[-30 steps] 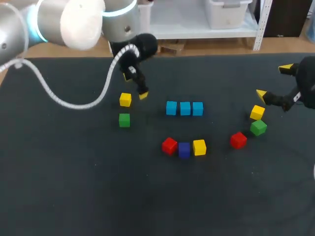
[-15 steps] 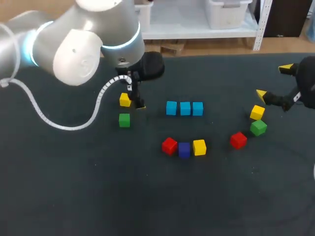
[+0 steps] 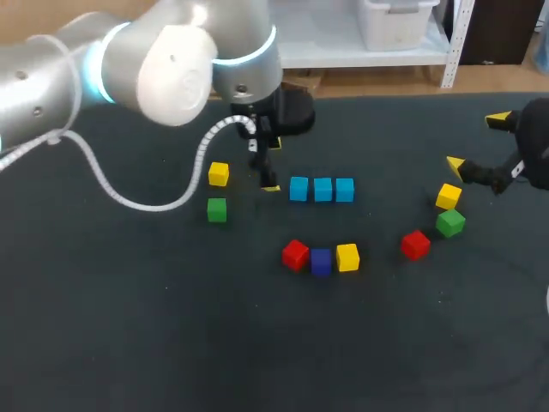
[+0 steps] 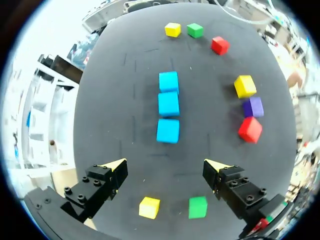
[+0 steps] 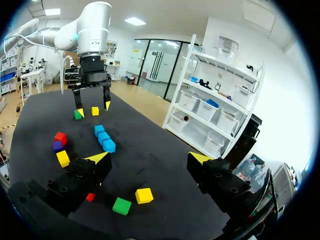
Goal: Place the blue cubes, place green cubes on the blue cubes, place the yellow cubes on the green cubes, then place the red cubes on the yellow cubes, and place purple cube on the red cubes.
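Three blue cubes (image 3: 322, 190) lie in a row mid-table. My left gripper (image 3: 264, 176) hangs open just left of that row; in its wrist view the gripper (image 4: 165, 167) is empty, the blue row (image 4: 168, 103) lies ahead of it, and a yellow cube (image 4: 149, 207) and a green cube (image 4: 198, 207) lie under it. In front of the row sit a red cube (image 3: 295, 254), a purple cube (image 3: 321, 261) and a yellow cube (image 3: 347, 257). My right gripper (image 3: 476, 142) stands open at the right edge, above a yellow cube (image 3: 448, 196), a green cube (image 3: 450, 223) and a red cube (image 3: 415, 245).
Another yellow cube (image 3: 219, 174) and green cube (image 3: 216, 209) lie left of my left gripper. A white cable (image 3: 129, 197) loops from the left arm over the table's left half. The dark mat (image 3: 257, 343) is bare toward the near side.
My left arm has swung to the right, from beside the left yellow cube to the left end of the blue row. The right arm and all cubes have stayed put.
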